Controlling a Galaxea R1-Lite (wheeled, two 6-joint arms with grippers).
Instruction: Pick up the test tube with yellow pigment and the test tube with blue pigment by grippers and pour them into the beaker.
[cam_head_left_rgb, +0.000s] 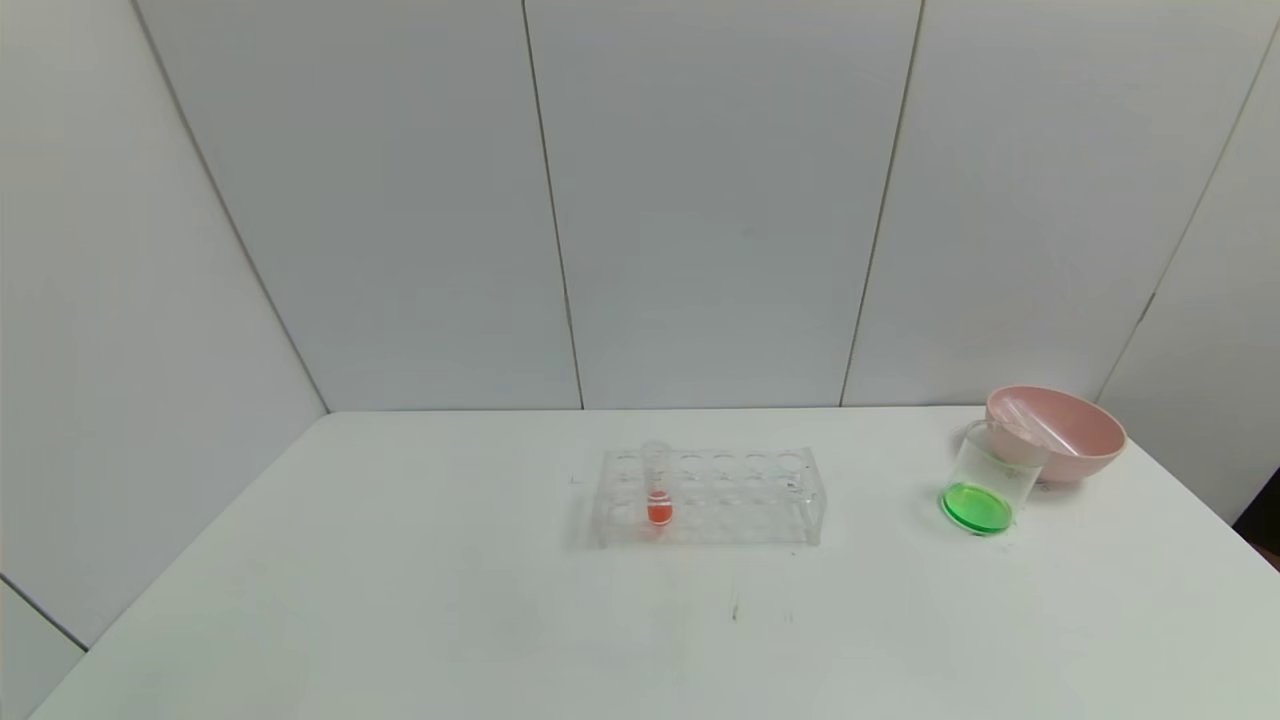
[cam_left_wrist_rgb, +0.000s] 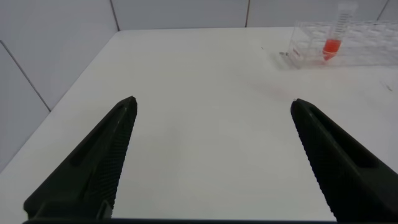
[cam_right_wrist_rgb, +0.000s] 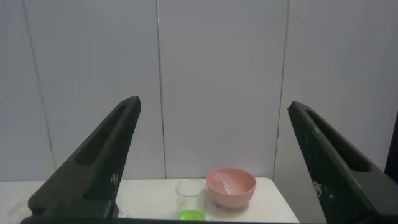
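Both grippers, left (cam_left_wrist_rgb: 211, 109) and right (cam_right_wrist_rgb: 214, 109), hang spread wide, holding nothing. The beaker (cam_head_left_rgb: 988, 482) of green liquid stands nearer your right arm, touching the pink bowl (cam_head_left_rgb: 1060, 432); yellow and blue tubes are not visible in the rack (cam_head_left_rgb: 710, 497).

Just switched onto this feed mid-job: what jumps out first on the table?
The brightest thing is the beaker at the table's right, holding vivid green liquid and standing right in front of the pink bowl. Mid-table, the clear rack holds a single tube with orange-red liquid; no yellow or blue tube shows. Both the left gripper and right gripper are open and holding nothing.
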